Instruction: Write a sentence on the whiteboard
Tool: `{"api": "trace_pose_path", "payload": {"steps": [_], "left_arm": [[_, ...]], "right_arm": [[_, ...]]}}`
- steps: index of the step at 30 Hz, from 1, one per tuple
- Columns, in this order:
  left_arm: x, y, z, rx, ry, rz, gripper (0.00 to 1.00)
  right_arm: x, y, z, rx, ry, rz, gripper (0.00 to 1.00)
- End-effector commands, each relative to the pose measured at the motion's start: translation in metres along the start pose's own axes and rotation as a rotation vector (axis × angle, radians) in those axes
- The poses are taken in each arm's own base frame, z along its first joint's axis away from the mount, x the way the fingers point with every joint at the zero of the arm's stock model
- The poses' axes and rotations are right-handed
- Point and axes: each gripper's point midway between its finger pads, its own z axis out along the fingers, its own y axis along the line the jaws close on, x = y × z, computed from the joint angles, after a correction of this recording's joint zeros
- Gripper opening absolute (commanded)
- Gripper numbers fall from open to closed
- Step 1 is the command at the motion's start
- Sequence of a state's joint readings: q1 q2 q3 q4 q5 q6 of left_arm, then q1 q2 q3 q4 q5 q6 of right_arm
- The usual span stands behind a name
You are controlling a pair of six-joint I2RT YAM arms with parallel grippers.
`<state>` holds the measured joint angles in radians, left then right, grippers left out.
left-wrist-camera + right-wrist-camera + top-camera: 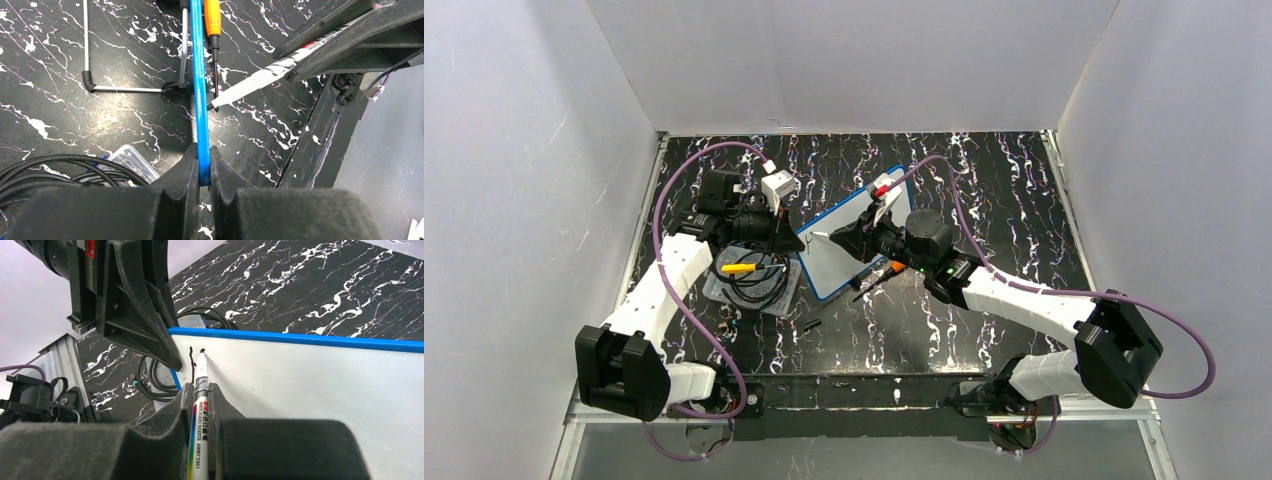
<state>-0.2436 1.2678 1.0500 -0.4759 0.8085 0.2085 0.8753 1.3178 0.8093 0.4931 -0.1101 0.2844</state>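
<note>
The whiteboard (856, 232) is held up above the table's middle, white with a blue rim. My left gripper (201, 172) is shut on its blue edge (199, 90), seen edge-on in the left wrist view. My right gripper (199, 390) is shut on a white whiteboard marker (199, 405), whose black tip touches the board (310, 385) near its left corner. Only one short black stroke (192, 362) shows beside the tip; the sentence itself does not show. The marker (260, 77) also shows in the left wrist view, tip at the rim.
A clear plastic tray (749, 275) with coiled black cable and a yellow tool sits left of the board. An orange-handled screwdriver (213, 30) lies by the board's near edge. A small black piece (810, 326) lies near the front. White walls enclose the table.
</note>
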Motion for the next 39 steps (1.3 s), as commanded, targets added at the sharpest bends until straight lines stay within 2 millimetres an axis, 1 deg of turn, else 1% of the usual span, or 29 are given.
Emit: {"api": "trace_pose_path", "payload": {"steps": [1, 8, 15, 19, 21, 26, 30, 33, 39], "left_arm": [[-0.009, -0.027, -0.008, 0.101, -0.019, -0.016, 0.00], [-0.008, -0.027, -0.008, 0.100, -0.019, -0.016, 0.00], [-0.009, -0.027, -0.008, 0.099, -0.020, -0.013, 0.00], [-0.010, -0.026, -0.008, 0.094, -0.021, -0.012, 0.00], [-0.010, -0.026, -0.008, 0.094, -0.021, -0.012, 0.00], [-0.010, -0.026, -0.009, 0.093, -0.022, -0.012, 0.00], [-0.009, -0.026, -0.009, 0.095, -0.021, -0.013, 0.00], [-0.010, -0.027, -0.009, 0.096, -0.022, -0.013, 0.00], [-0.009, -0.026, -0.008, 0.097, -0.020, -0.016, 0.00]], "right_arm": [[0.002, -0.004, -0.001, 0.019, -0.002, -0.009, 0.01], [0.017, -0.007, -0.005, 0.028, 0.032, 0.009, 0.01], [0.023, -0.006, -0.006, 0.021, 0.050, 0.016, 0.01], [0.019, -0.003, -0.007, 0.014, 0.047, 0.012, 0.01], [0.014, 0.001, -0.010, 0.000, 0.036, 0.012, 0.01], [-0.008, 0.008, -0.019, -0.013, -0.032, 0.018, 0.01], [-0.019, 0.003, -0.022, 0.024, -0.071, 0.003, 0.01], [-0.018, -0.003, -0.020, 0.050, -0.070, -0.010, 0.01], [-0.015, -0.004, -0.013, 0.047, -0.065, -0.014, 0.01]]}}
